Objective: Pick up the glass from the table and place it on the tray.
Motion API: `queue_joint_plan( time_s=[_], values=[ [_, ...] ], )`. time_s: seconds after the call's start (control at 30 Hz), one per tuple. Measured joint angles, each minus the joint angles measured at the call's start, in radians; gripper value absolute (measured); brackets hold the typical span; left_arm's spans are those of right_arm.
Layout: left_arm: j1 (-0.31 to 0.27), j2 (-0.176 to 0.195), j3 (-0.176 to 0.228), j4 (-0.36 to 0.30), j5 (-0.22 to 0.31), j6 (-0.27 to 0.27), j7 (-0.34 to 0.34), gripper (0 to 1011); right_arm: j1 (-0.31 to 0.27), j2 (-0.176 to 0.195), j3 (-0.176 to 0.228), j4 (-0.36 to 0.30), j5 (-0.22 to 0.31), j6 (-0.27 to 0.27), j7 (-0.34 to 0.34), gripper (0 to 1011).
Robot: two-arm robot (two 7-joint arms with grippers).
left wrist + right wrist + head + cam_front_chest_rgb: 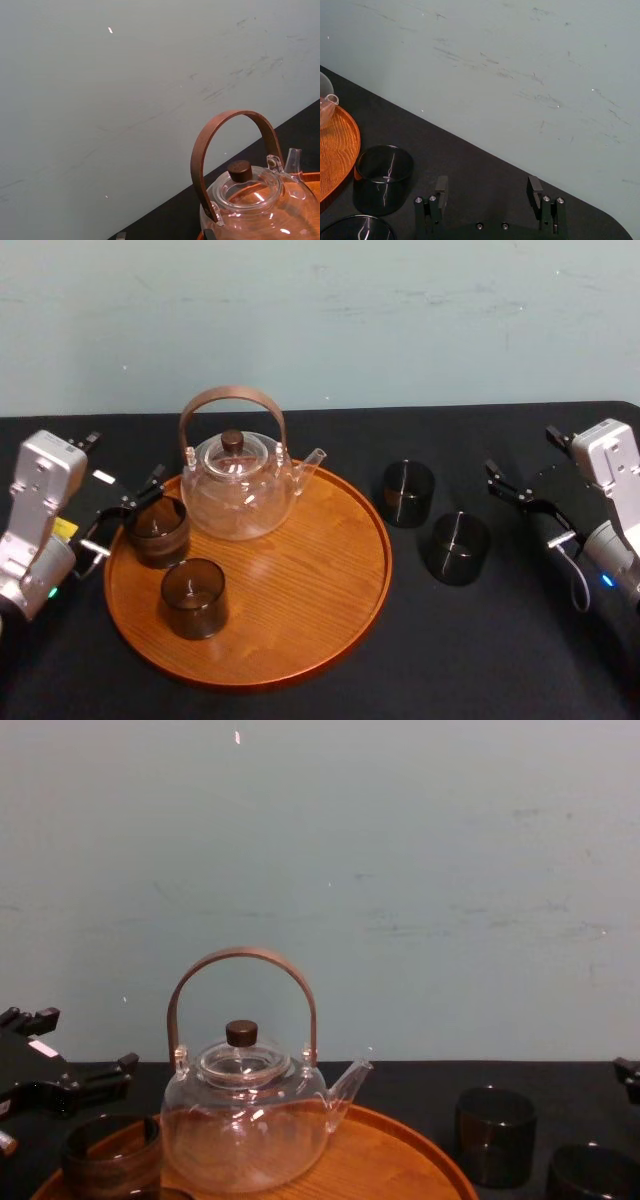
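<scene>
Head view: we record the tray (300, 580) on the left half of the worktop (480, 660). It carries a clear teapot (238, 490) at its far side, a rim glass (157, 530) by its left rim and a front glass (192, 597) nearer the worktop's near edge; both glasses look empty. The tray's right half is bare wood. Two dark glasses stand upright on the worktop right of the tray, mouths up, axes vertical: the far table glass (407, 492) just off the rim, and the near table glass (456, 547) just beside it toward the near edge. The left gripper (120, 510) sits at the tray's left rim, fingers spread beside the rim glass; contact we cannot tell. The right gripper (522, 505) hangs right of the table glasses, with bare worktop between. Left wrist view: the teapot (250, 200) has its lid on and its handle arched upright. Right wrist view: the right gripper (488, 187) has its fingers wide apart, holding nothing, and the far table glass (384, 177) stands near the tray (335, 150). Chest view: the left gripper (90, 1040) hangs above the rim glass (110, 1152); both table glasses stand clear of the tray (400, 1160).
</scene>
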Motion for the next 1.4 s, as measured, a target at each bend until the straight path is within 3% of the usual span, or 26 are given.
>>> queue_joint_plan(
  time_s=[1.4],
  values=[
    [0.000,0.000,0.000,0.000,0.000,0.000,0.000,1001,0.000,0.000,0.000,0.000,0.000,0.000,0.000,1002]
  ],
)
